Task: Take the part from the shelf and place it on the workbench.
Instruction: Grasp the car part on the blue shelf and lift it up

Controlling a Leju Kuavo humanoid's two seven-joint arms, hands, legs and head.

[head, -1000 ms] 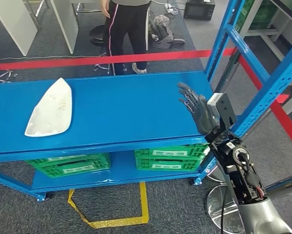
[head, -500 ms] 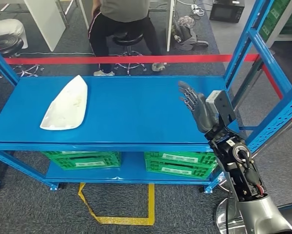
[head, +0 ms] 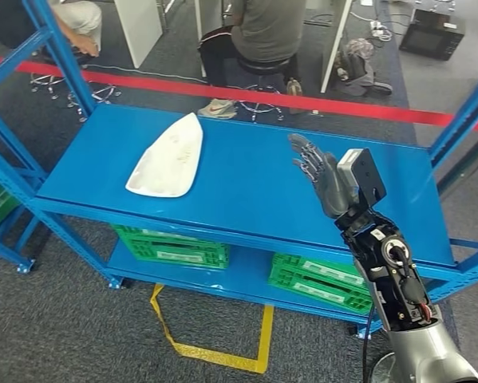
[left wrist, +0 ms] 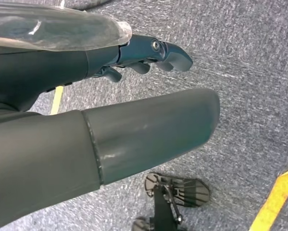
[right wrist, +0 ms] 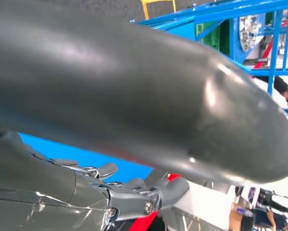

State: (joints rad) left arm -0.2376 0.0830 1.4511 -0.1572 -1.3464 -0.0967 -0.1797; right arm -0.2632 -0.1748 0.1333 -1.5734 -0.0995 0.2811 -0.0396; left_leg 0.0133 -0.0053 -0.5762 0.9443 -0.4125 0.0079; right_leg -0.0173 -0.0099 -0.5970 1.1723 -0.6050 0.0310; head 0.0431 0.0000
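The whole view has swung, so the part [head: 166,157] now lies nearer centre on the shelf [head: 254,191], at ten o'clock of the right hand [head: 321,171], whose released fingers [head: 302,152] are spread, well apart from it; the left hand [left wrist: 98,96] hangs empty.

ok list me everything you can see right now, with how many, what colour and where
White part: one, white, lying flat on the top shelf board, toward its left half.
Shelves: two, blue metal, one with two boards and uprights at both ends, another at the left edge.
Crates: green, four in two stacks side by side on the lower shelf board, more at the left edge.
Barrier tape: one, red, stretched above the grey carpet behind the shelf.
Floor marking: one, yellow, on the carpet in front of the shelf.
People: two, one in a grey top, seated on stools behind the red tape.
Right hand: one, dark grey, fingers apart, raised over the right part of the top board, holding nothing.
Left hand: one, dark, hanging over the grey carpet, holding nothing.
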